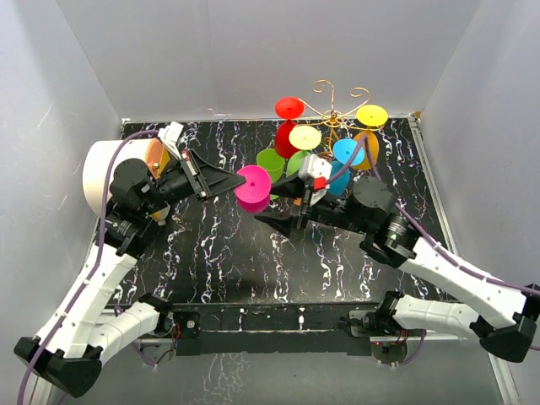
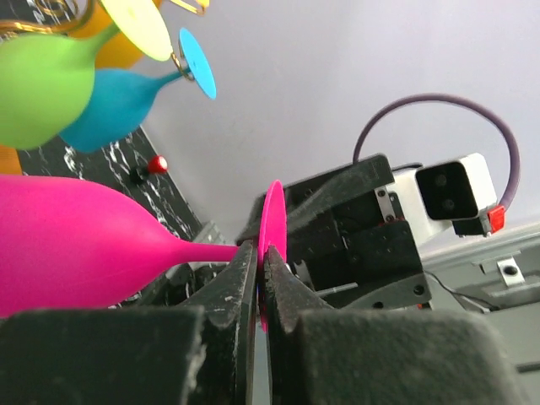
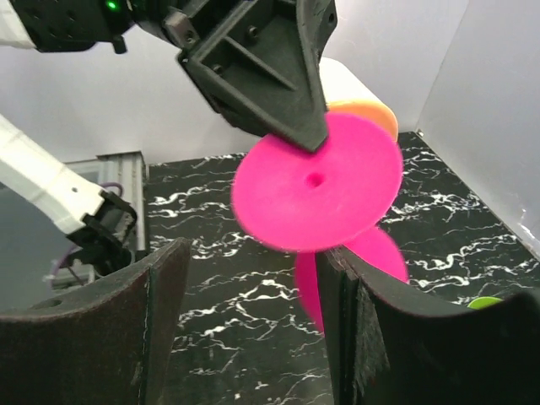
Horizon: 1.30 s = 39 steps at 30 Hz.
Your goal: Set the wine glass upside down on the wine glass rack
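Observation:
A pink wine glass (image 1: 252, 188) is held upside down in the air over the middle of the table. My left gripper (image 1: 229, 181) is shut on the rim of its flat foot (image 2: 272, 221); the pink bowl (image 2: 67, 245) points away to the left in the left wrist view. My right gripper (image 1: 268, 207) is open just right of the glass, one finger on each side below the foot (image 3: 316, 181), its right finger (image 3: 348, 312) close to the bowl, not gripping. The gold wire wine glass rack (image 1: 336, 101) stands at the back right.
Several coloured glasses hang on the rack: red (image 1: 288, 108), yellow (image 1: 371, 116), green (image 1: 271, 162), blue (image 1: 348, 152). A white cylinder (image 1: 103, 173) and an orange glass (image 1: 154, 153) are at the back left. Grey walls enclose the table.

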Motion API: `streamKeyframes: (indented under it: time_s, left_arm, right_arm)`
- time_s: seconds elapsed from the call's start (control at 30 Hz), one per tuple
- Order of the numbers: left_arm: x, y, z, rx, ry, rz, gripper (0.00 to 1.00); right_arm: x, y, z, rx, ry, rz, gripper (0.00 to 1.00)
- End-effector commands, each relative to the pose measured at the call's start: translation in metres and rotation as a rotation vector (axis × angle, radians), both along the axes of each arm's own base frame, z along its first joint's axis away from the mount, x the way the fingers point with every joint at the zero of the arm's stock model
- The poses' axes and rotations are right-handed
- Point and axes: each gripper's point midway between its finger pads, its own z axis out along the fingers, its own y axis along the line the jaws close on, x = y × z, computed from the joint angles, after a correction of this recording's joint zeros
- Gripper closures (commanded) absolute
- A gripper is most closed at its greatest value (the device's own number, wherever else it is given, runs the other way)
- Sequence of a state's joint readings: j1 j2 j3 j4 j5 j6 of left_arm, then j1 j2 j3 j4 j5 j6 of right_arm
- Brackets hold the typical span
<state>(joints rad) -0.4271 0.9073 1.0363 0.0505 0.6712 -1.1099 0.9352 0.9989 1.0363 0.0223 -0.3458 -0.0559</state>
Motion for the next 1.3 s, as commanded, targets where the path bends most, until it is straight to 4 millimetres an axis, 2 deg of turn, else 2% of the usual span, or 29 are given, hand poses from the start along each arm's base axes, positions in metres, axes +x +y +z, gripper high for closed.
streamKeyframes:
  time_s: [0.0, 0.13, 0.23, 0.33, 0.47, 0.57, 0.83, 0.93, 1.1, 1.27]
  left_arm:
    - [0.009, 0.016, 0.03, 0.001, -0.123, 0.144, 1.0]
    - [0.018, 0.023, 0.029, 0.004, -0.126, 0.214, 1.0]
    - [0.019, 0.025, 0.026, 0.0, -0.121, 0.233, 1.0]
    - [0.02, 0.027, 0.026, -0.009, -0.121, 0.247, 1.0]
    - [0.019, 0.03, 0.027, -0.01, -0.121, 0.266, 1.0]
    - [0.017, 0.033, 0.029, -0.014, -0.125, 0.274, 1.0]
    - [0.013, 0.035, 0.034, -0.036, -0.134, 0.281, 1.0]
    - [0.013, 0.035, 0.034, -0.04, -0.137, 0.279, 1.0]
    - [0.012, 0.035, 0.035, -0.052, -0.137, 0.279, 1.0]
    - [0.011, 0.036, 0.036, -0.055, -0.14, 0.28, 1.0]
  right_arm:
    - [-0.028, -0.024, 0.042, 0.103, 0.045, 0.034, 0.4]
    - [-0.027, -0.036, 0.046, 0.11, 0.238, -0.031, 0.39]
    - [-0.027, -0.028, 0.048, 0.074, 0.421, -0.038, 0.43]
    - [-0.022, -0.017, 0.054, 0.107, 0.587, -0.055, 0.47]
    - [-0.005, -0.01, 0.069, 0.195, 0.706, -0.126, 0.48]
    - [0.007, -0.007, 0.075, 0.236, 0.725, -0.167, 0.47]
    - [0.028, 0.005, 0.073, 0.271, 0.736, -0.221, 0.48]
    - [0.03, 0.007, 0.078, 0.314, 0.733, -0.211, 0.53]
    - [0.036, 0.01, 0.083, 0.383, 0.744, -0.205, 0.69]
    - [0.041, 0.02, 0.083, 0.389, 0.761, -0.184, 0.74]
